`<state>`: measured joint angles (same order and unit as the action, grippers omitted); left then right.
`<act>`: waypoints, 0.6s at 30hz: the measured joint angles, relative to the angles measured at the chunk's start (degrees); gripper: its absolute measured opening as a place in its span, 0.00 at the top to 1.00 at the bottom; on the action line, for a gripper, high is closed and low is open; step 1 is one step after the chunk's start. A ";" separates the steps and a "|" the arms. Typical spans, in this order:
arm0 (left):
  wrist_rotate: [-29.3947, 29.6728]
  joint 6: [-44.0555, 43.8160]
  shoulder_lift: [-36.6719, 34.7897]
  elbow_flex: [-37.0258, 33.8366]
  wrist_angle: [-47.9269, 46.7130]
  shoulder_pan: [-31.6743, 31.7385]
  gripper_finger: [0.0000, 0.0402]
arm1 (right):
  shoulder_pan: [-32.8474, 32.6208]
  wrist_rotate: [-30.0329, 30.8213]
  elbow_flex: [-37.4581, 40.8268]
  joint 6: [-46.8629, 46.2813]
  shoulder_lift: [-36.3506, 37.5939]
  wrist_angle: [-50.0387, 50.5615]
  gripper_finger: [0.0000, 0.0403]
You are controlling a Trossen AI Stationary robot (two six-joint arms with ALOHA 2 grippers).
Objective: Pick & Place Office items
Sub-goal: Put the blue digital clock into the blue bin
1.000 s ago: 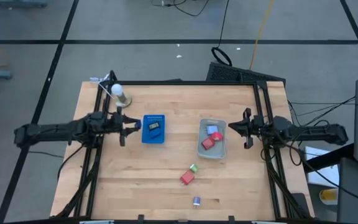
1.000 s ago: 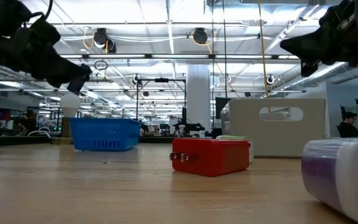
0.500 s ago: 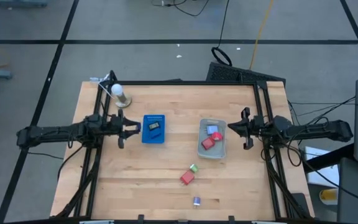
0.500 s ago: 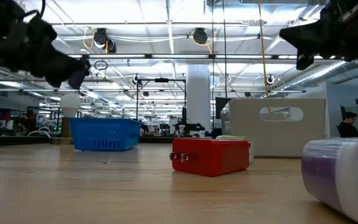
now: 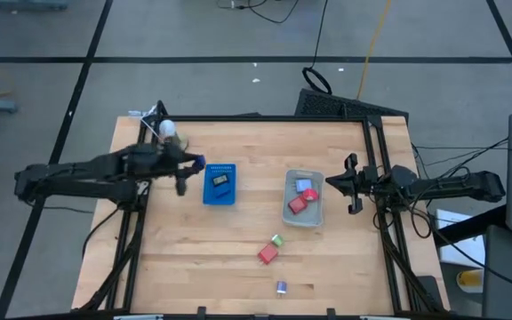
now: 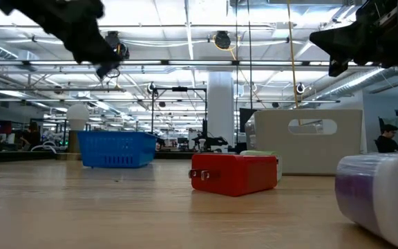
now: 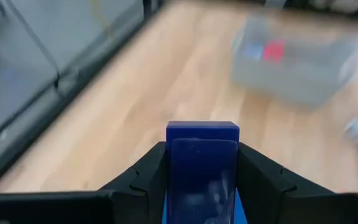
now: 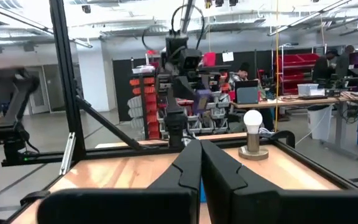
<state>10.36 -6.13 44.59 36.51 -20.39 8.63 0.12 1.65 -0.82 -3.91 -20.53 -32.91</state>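
Note:
My left gripper point(image 5: 190, 169) hovers high just left of the flat blue tray point(image 5: 220, 185) and is shut on a small blue block point(image 7: 202, 155); the low view shows it raised point(image 6: 97, 50). A dark piece point(image 5: 221, 180) lies in the tray. The clear grey bin point(image 5: 303, 197) holds a red piece point(image 5: 298, 204) and a pale blue piece point(image 5: 306, 187). A green piece point(image 5: 276, 240), a red piece point(image 5: 268, 254) and a purple piece point(image 5: 281, 286) lie on the bare wood. My right gripper point(image 5: 352, 185) is shut and waits right of the bin. My left gripper pinches the blue block between its two fingers, one finger point(image 7: 148, 171) on each of two opposite sides. The block's end point(image 7: 202, 130) sticks out past the fingertips. It is lifted clear of the table.
A light bulb on a stand point(image 5: 171, 133) sits near the table's far left corner, close behind my left arm. Black frame rails point(image 5: 376, 169) run along the left and right sides. Bare wood lies between tray and bin and along the near left.
My left gripper has risen well above the table with the blue block in its fingers and swung a little toward the far edge. The right arm has kept still.

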 joint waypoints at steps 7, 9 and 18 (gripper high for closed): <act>-1.18 -1.26 20.95 3.44 -1.27 1.65 0.63 | 0.02 0.00 0.00 0.14 -1.22 0.07 1.00; -1.34 -2.07 26.17 3.41 0.84 1.76 0.63 | 0.04 0.00 0.00 0.16 -1.37 0.11 1.00; -4.39 -2.92 40.50 3.44 7.99 1.70 0.63 | 0.04 0.02 0.00 1.43 -1.42 0.13 1.00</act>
<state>5.98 -9.05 85.09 39.95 -12.41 10.33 0.16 1.67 -0.82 -2.48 -21.96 -32.77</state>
